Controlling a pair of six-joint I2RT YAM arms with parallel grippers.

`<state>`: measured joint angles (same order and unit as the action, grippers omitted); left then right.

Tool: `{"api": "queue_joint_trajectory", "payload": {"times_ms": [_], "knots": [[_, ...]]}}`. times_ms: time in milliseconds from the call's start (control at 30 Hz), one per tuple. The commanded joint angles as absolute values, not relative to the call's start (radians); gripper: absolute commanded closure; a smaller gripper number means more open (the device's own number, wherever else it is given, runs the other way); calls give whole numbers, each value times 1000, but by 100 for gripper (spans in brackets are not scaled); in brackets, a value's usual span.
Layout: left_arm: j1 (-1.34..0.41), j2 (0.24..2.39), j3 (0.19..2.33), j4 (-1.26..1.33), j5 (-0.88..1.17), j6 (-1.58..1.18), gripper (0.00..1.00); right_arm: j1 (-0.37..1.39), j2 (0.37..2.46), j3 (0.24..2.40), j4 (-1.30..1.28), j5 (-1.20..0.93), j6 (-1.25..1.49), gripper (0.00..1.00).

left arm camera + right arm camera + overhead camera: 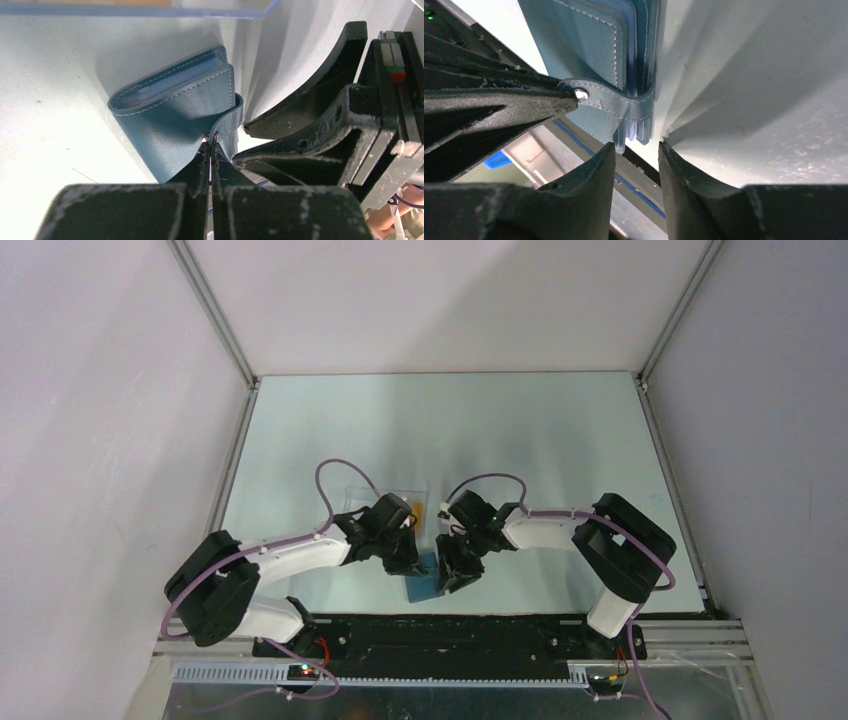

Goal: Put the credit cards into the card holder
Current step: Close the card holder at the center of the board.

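While left hand (210,147) pinches the stitched blue card holder (170,120), right hand (636,150) gapes.

Left arm (290,558) and right arm (545,528) share one build: smooth white link shells set between bulky black joint housings (215,585). A thin purple cable (335,468) follows each arm and lifts off in a loop near the wrist. The bases are black and sit on a black plate (450,635); small red and green lights (300,670) glow on boards just nearer. Left gripper (210,150): two matt black fingers (195,175), blocky at the root, narrowing to thin tips, scuffed whitish-grey. Right gripper (636,150): same black fingers (584,190), curved inner faces, grainy pale wear. A small red-and-green block (394,62) sits on its body.
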<state>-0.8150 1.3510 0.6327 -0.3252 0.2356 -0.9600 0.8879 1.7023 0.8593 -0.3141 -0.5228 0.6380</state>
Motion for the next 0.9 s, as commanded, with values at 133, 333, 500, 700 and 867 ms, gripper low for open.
{"api": "queue_joint_trajectory", "payload": {"times_ms": [133,333,500,700,867], "knots": [[-826,1367,673,-346,211,-930,100,837,1717,737,-102,-636,773,65],[-829,1367,672,-350,210,-928,100,793,1685,670,16,-691,837,69],[-830,1376,673,-353,209,-924,100,787,1661,651,42,-704,852,73],[-834,1382,674,-356,207,-923,100,763,1623,623,79,-718,858,77],[-834,1384,671,-356,205,-923,100,765,1630,615,135,-743,886,77]]}}
